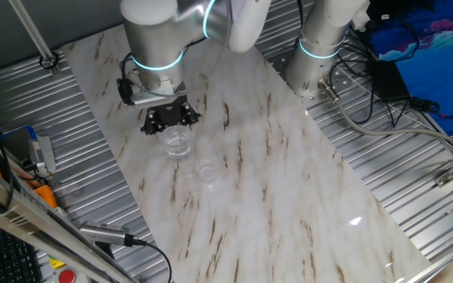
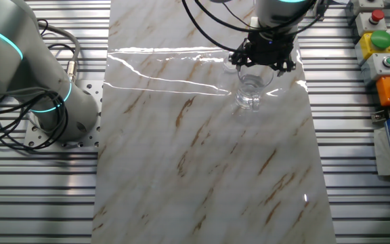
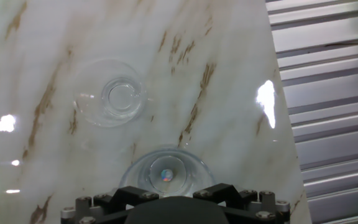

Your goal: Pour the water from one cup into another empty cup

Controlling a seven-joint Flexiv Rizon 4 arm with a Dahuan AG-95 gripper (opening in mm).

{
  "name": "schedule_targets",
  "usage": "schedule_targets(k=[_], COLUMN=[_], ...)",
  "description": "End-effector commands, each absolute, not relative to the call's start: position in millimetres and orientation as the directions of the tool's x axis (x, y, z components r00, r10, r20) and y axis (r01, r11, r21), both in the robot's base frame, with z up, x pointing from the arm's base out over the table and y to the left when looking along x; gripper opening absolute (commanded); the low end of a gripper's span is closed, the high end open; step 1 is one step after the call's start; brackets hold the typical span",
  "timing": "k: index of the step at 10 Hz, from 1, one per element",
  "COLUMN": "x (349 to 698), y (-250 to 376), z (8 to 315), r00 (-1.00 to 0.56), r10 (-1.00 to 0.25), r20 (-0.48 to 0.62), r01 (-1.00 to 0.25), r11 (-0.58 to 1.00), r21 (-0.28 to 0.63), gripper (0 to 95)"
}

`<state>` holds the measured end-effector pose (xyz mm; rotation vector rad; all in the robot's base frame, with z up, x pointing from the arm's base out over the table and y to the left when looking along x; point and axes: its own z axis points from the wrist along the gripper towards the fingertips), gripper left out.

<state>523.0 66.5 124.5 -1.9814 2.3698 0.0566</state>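
Handling: the larger tumbler (image 1: pixel 178 144) is clear glass or hard plastic, stiff and smooth, so I judge it slippery and easy to tip or crack under a hard squeeze; the water (image 3: pixel 165 174) inside shows only as a faint glint and adds some weight.
Where to take hold: across the side wall, below the rim and above the base, squarely on opposite sides so it stays upright until the tilt.
Tumbler position: it stands upright on the marble-patterned worktop (image 1: pixel 289 181), near the worktop's edge in the other fixed view.
Relation to end effector: the end effector (image 1: pixel 169 118) hangs just above the tumbler's rim and a little behind it; in the hand view the tumbler sits directly below the fingers, at the bottom centre of the picture. No contact is visible.
End effector state: nothing is held; the fingers are spread open.
Smaller cup (image 1: pixel 207 172): upright on the worktop, near the tumbler but apart from it, apparently empty.
Risk: a sideways nudge on the descent could slide the tumbler.
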Motion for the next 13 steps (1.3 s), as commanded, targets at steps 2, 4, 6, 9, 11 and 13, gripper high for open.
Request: schedule_targets(k=[2, 4, 6, 9, 11, 13], x=[521.4, 508.4, 500.9, 499.7, 499.8, 499.9], y=[67.7, 69.1, 69.9, 70.1, 70.3, 70.2], z=[123.4, 122.5, 120.5, 119.8, 119.6, 118.9], r00=[-0.102, -0.128, -0.134, -0.115, -0.099, -0.082], r10=[-0.994, -0.991, -0.990, -0.992, -0.994, -0.996], r20=[-0.040, -0.042, -0.044, -0.042, -0.036, -0.027], r01=[-0.995, -0.992, -0.991, -0.993, -0.995, -0.996], r11=[0.101, 0.127, 0.134, 0.116, 0.100, 0.083], r21=[0.023, 0.017, 0.004, -0.013, -0.020, -0.033], gripper=[95.0, 95.0, 95.0, 95.0, 95.0, 95.0])
